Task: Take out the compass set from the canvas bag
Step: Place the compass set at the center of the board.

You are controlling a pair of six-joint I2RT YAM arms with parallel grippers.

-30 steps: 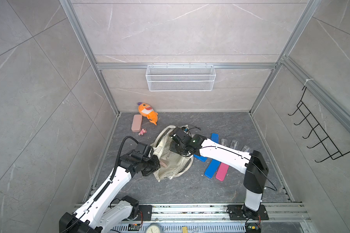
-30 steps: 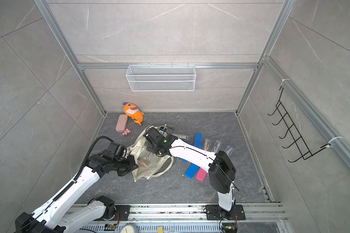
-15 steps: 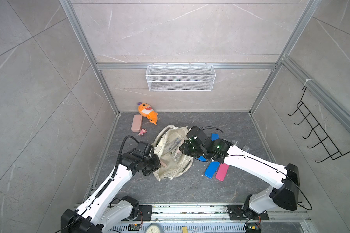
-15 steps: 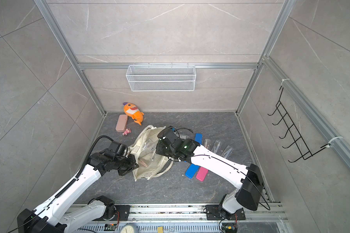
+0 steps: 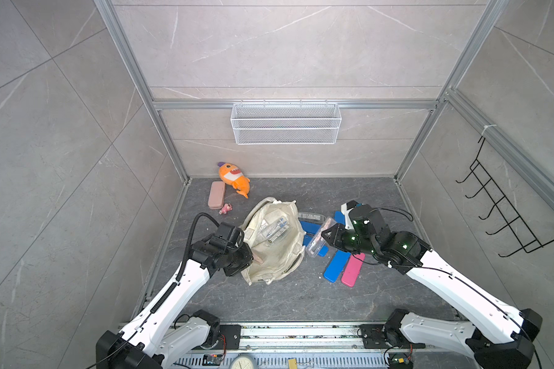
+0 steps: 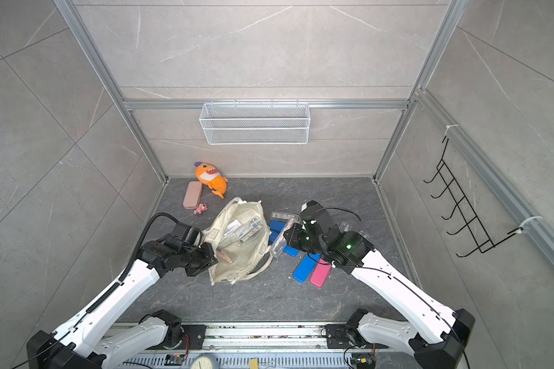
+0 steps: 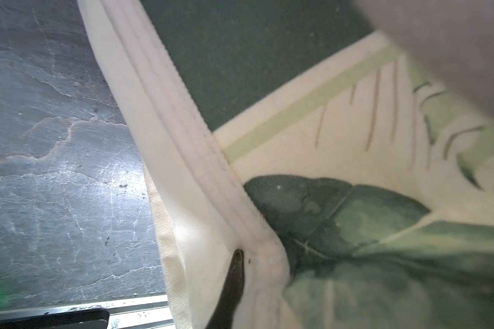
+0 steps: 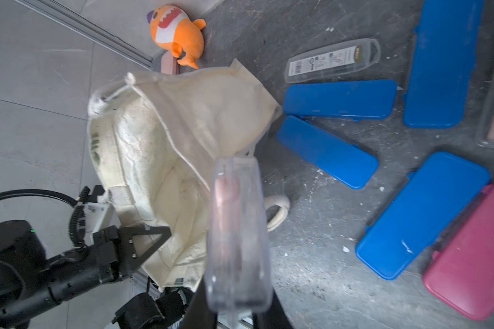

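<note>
Your right gripper (image 5: 324,237) pinches one end of the clear compass set (image 8: 237,242) and holds it outside the canvas bag (image 5: 279,258), just beside it and over the blue cases (image 8: 340,99). Your left gripper (image 5: 248,259) is clamped tight on the bag's rim.

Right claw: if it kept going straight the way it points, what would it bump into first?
Probably the bag. The right claw holds a clear case aimed at the bag's side, so the case would touch cloth first, unless it passes above; height is unclear.
</note>
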